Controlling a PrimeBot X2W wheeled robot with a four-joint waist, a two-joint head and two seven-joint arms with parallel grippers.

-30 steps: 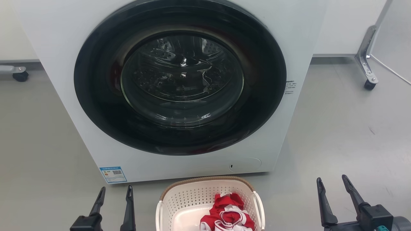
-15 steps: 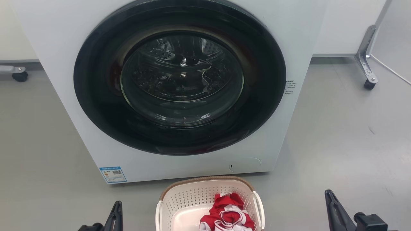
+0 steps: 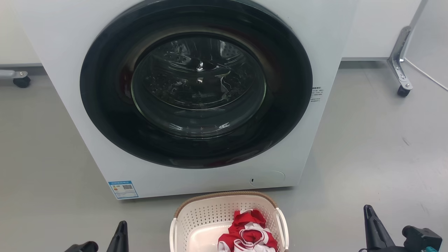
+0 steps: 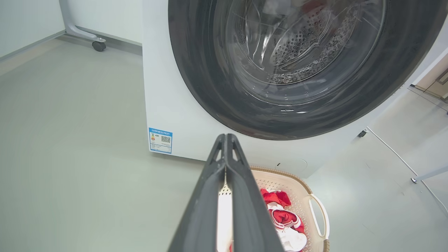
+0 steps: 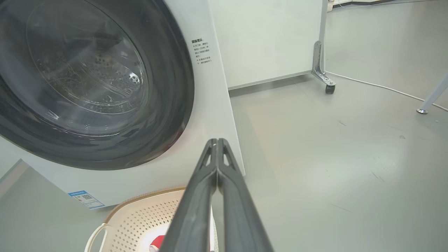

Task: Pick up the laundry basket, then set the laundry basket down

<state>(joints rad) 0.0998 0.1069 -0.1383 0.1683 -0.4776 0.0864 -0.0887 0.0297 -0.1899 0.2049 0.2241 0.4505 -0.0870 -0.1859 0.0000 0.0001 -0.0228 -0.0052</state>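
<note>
The laundry basket (image 3: 210,217), cream-white and perforated with a brown rim, stands on the grey floor just in front of the washing machine. It holds red and white clothes (image 3: 248,231). My left gripper (image 3: 122,225) is low to the basket's left, apart from it, shut with nothing in it. My right gripper (image 3: 367,210) is low to the basket's right, farther off, also shut on nothing. The left wrist view has the shut fingers (image 4: 241,196) above the basket (image 4: 308,196). In the right wrist view the pressed-together fingers (image 5: 196,203) rise beside the basket (image 5: 140,220).
A white washing machine (image 3: 315,42) with a closed dark round door (image 3: 196,84) fills the space behind the basket. Caster-footed metal legs stand at the back left (image 3: 21,81) and back right (image 3: 402,89). A white cable (image 5: 378,87) runs along the floor on the right.
Both grippers were open one second ago and are now shut. Both have dropped toward the bottom edge of the head view. The basket has not moved.
</note>
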